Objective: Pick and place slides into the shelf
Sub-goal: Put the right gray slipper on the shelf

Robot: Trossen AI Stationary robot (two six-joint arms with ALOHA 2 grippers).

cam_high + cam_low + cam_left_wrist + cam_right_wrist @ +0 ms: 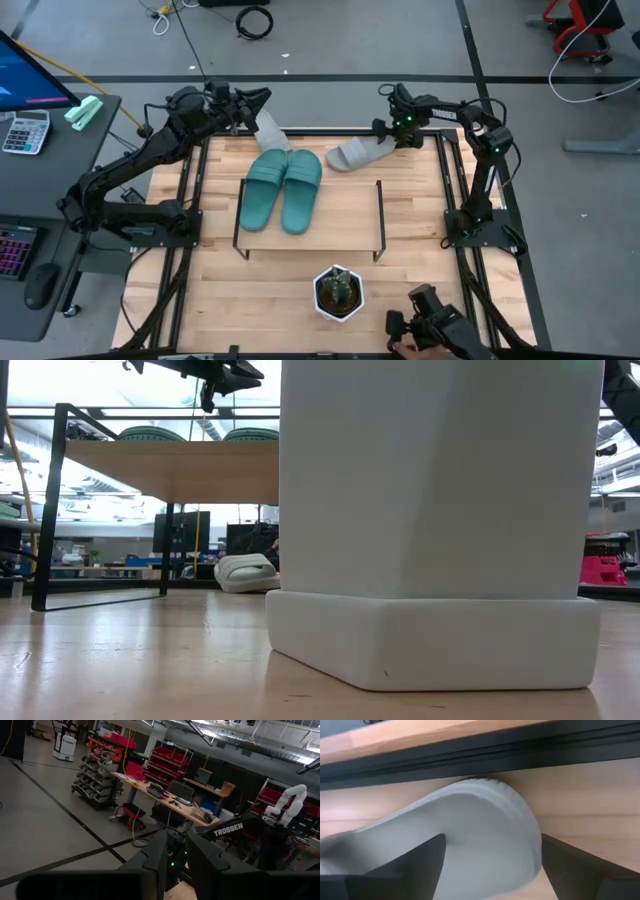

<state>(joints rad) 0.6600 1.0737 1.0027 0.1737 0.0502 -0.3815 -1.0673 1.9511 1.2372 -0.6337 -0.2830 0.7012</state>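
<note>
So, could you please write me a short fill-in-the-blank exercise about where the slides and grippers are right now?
1. The pair of slides lying on top of the shelf is ____ in colour.
2. The right gripper is at a light grey slide lying on the ____.
3. The number of slides on the shelf is ____.
4. The left gripper is high above the other grey slide, at the table's ____ edge.

Missing words: teal-green; table; two; far

— Obstructions? 
— White planter [430, 520] blocks most of the low view, its top cut off. 
— Slides? 
— Grey slide [460, 845] runs off the right wrist frame; the left gripper's [262, 97] fingers are slightly open.
</note>
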